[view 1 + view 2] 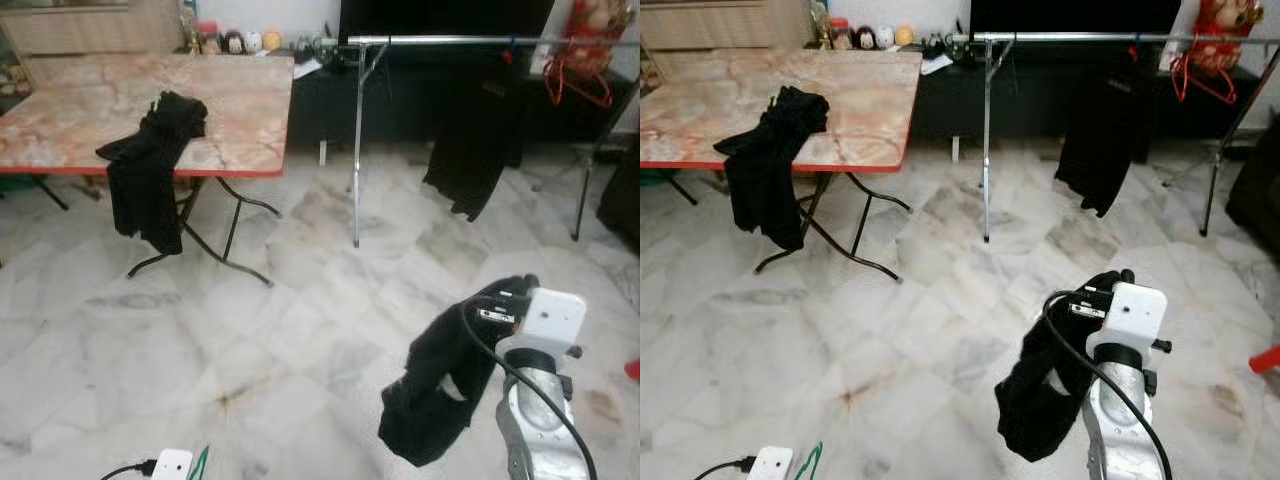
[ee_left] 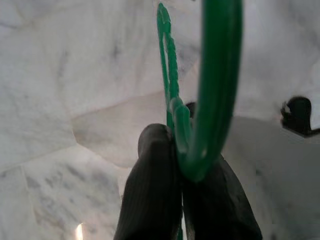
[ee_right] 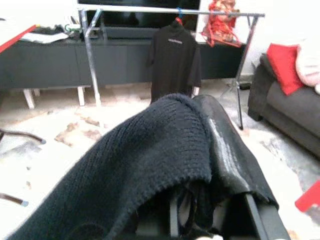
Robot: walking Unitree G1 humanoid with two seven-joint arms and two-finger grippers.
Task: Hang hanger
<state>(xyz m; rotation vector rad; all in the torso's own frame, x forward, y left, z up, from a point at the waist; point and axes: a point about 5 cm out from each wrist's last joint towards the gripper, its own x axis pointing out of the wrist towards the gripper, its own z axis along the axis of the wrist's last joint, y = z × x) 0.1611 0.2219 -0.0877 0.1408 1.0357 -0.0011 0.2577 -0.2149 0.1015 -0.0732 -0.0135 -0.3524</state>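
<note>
Green plastic hanger (image 2: 210,90): pinched at its curved part between the two black fingers (image 2: 150,200) of the left gripper (image 2: 182,195), which are clenched tight on it; low at the near left of the scene, over the floor, with a thin green tip (image 1: 200,462) showing at the near edge of the left eye view.
Left gripper: at the near left, low, its white wrist housing (image 1: 172,464) just beside the green tip.
Black knitted garment (image 1: 440,395): draped over the right gripper (image 3: 220,150) at the near right, hanging down towards the floor on the gripper's left side.
Right gripper: held up at the near right on its silver arm (image 1: 535,420), pointing towards the far rail; the knit covers it, so I cannot tell whether its fingers are parted or closed.
Silver metal clothes rail (image 1: 450,41): far right, standing on thin legs before a long dark cabinet (image 1: 400,100).
Black short-sleeved shirt (image 1: 475,140): hanging from the rail, right of its middle.
Red wire hangers (image 1: 578,78): a bunch hooked at the far right end of the rail.
Marble-patterned folding table with a red edge (image 1: 240,110): far left, on black bent legs.
Second black garment (image 1: 150,165): lying on the table's near edge and hanging over it.
White-and-grey marble floor (image 1: 250,330): under everything.
Dark sofa with a red cushion (image 3: 280,60): right of the rail, seen from the right wrist.
</note>
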